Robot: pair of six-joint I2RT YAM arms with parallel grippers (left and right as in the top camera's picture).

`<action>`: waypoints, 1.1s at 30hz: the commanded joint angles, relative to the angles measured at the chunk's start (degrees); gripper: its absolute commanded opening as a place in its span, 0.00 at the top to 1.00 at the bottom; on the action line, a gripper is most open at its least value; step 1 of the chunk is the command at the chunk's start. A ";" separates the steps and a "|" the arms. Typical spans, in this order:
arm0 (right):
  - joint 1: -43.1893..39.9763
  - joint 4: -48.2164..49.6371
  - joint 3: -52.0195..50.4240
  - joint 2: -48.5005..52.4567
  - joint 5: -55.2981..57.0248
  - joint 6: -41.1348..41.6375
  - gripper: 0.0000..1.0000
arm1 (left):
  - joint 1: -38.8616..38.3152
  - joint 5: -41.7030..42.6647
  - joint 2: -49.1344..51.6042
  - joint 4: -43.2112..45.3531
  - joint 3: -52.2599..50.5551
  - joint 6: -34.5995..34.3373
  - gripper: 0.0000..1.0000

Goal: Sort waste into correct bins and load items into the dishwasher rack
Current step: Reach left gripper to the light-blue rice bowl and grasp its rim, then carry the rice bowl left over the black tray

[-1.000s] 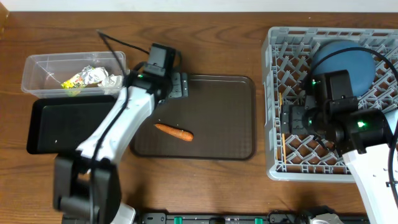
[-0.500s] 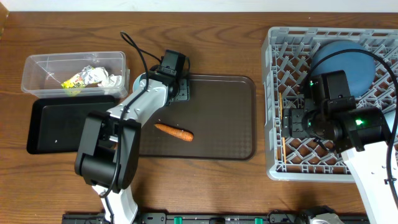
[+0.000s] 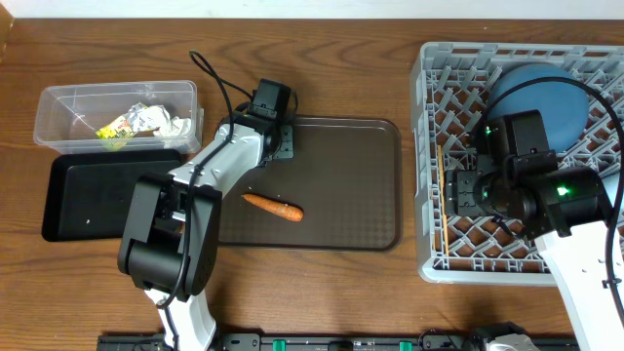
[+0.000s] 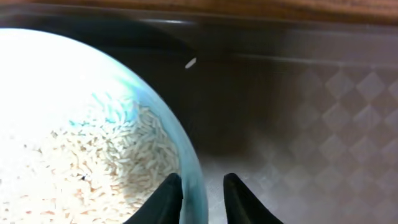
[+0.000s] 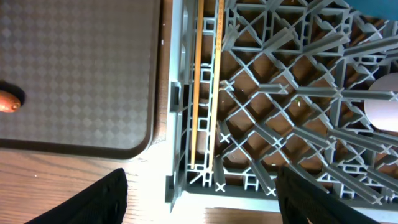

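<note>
In the left wrist view a small pale-blue bowl (image 4: 93,106) holds a heap of white rice (image 4: 106,168). My left gripper (image 4: 202,193) is closing on the bowl's right rim, one finger inside and one outside. From overhead the left gripper (image 3: 278,138) covers the bowl at the brown tray's back-left corner. An orange carrot (image 3: 273,207) lies on that tray. My right gripper (image 5: 202,186) is open and empty above the grey dishwasher rack's (image 3: 429,97) front-left corner, where wooden chopsticks (image 5: 205,81) lie. A large blue dish (image 3: 536,93) stands in the rack.
The brown serving tray (image 3: 351,175) fills the table's middle. At far left a clear tub (image 3: 58,107) holds a yellow wrapper (image 3: 117,125) and a white tissue wad (image 3: 168,124). A black tray (image 3: 97,195) sits just in front of the tub.
The left arm came down at the tray's back-left corner and its jaws began closing onto the bowl rim. The right gripper narrowed a little and stayed over the rack.
</note>
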 commanded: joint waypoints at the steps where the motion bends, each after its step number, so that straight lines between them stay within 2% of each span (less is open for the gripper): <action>1: -0.76 -0.57 -0.26 0.20 0.61 -0.44 0.25 | -0.13 -0.48 0.68 -0.74 0.13 -0.09 0.79; 4: -0.76 -1.55 -0.26 0.20 0.61 -0.44 0.28 | -0.13 -0.50 0.68 -1.55 0.13 -0.07 0.82; 5: -0.76 -1.90 -0.26 0.20 0.63 -0.44 0.28 | -0.13 -0.50 0.68 -1.68 0.13 -0.07 0.87; 8: -0.76 -2.36 -0.26 0.20 0.63 -0.46 0.30 | -0.13 -0.50 0.68 -2.21 0.13 -0.07 0.94; 19: -0.76 -2.54 -0.26 0.20 0.61 -0.44 0.34 | -0.13 -2.21 -0.37 -6.47 0.13 -0.07 0.94; 23: -0.76 -2.58 -0.26 0.20 0.61 -0.46 0.36 | -0.13 -4.94 -3.02 -10.88 0.15 -0.07 0.94; 33: -0.76 -3.54 -0.26 0.20 0.61 -0.44 0.42 | -0.11 -5.01 -12.11 -23.85 0.15 0.13 0.94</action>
